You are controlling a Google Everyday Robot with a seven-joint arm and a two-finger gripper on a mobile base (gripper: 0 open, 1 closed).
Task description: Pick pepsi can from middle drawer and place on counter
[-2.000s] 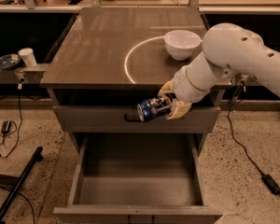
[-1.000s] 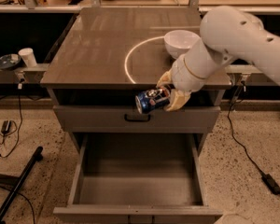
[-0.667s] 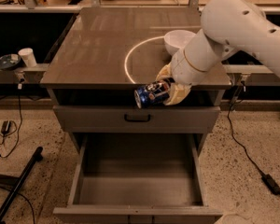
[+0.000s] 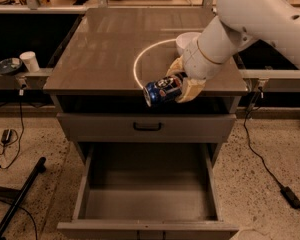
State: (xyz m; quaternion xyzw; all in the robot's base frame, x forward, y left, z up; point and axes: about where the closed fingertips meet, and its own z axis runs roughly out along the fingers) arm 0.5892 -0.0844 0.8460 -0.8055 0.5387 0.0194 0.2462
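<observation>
My gripper [image 4: 176, 87] is shut on the pepsi can [image 4: 162, 90], a dark blue can held on its side with its silver end to the left. It hangs at the front edge of the counter [image 4: 105, 49], just right of the white arc [image 4: 138, 63]. The middle drawer [image 4: 147, 191] stands pulled out below, its grey floor bare. The white arm comes in from the upper right and hides most of the white bowl [image 4: 184, 40].
A shut grey drawer front with a black bar handle [image 4: 147, 127] sits above the open drawer. A white cup [image 4: 29, 61] and a dark dish stand on a shelf at the left. Cables and a black pole lie on the speckled floor.
My gripper has risen with the pepsi can from in front of the upper drawer front to the height of the counter's front edge.
</observation>
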